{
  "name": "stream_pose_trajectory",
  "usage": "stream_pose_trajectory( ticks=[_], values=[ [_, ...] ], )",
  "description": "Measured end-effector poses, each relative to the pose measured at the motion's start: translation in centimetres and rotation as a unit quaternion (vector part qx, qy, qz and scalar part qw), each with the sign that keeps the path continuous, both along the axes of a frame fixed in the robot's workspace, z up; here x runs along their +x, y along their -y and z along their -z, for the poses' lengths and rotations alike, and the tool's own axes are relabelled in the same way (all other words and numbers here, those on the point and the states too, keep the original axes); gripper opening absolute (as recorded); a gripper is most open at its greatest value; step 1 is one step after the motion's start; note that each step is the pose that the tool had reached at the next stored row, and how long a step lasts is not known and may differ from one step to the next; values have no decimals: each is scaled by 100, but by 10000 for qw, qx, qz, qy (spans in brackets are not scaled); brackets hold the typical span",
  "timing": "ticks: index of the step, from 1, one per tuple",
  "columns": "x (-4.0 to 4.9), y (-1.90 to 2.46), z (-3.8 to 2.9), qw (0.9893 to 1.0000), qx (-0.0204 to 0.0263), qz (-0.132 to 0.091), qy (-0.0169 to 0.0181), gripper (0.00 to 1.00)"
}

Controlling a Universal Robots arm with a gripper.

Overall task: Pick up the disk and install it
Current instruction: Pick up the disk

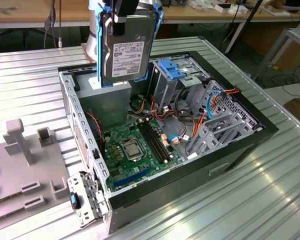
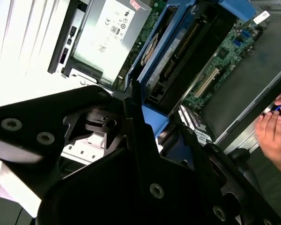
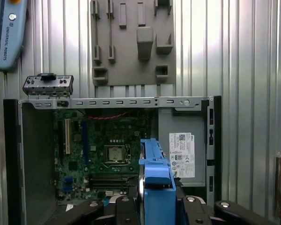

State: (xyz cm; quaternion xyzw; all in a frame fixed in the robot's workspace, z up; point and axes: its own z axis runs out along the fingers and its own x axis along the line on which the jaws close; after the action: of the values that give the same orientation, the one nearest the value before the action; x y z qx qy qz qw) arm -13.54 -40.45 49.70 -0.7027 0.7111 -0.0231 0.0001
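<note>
A slip or a snag is judged the main risk. The disk (image 1: 127,50) is hung upright by one short edge only, above the power supply (image 1: 110,100) at a corner of the open computer case (image 1: 262,131). A tilt in the grip could be caused by any knock against the drive cage (image 1: 172,75) or the loose cables (image 1: 190,120). A person's hand (image 2: 274,129) is seen at the case's edge, near enough to be caught. The gripper (image 1: 121,20) is closed on the disk at its blue-framed edge, with the fingers (image 2: 136,136) pressed to its sides. Nothing else is touched.
</note>
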Motion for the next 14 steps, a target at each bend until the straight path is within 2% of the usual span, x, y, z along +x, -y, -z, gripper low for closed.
stream_pose_trajectory(
  ticks=[2,4,8,9,10,11,14],
  values=[
    [9,36,6,10000,-6,1,1,37],
    [53,40,14,10000,-16,5,0,37],
    [226,42,29,10000,-47,10,0,37],
    [237,52,30,10000,-49,11,0,37],
    [243,70,30,10000,-50,11,0,37],
    [251,135,30,10000,-51,11,0,37],
    [265,256,34,10000,-64,11,0,37]
  ],
)
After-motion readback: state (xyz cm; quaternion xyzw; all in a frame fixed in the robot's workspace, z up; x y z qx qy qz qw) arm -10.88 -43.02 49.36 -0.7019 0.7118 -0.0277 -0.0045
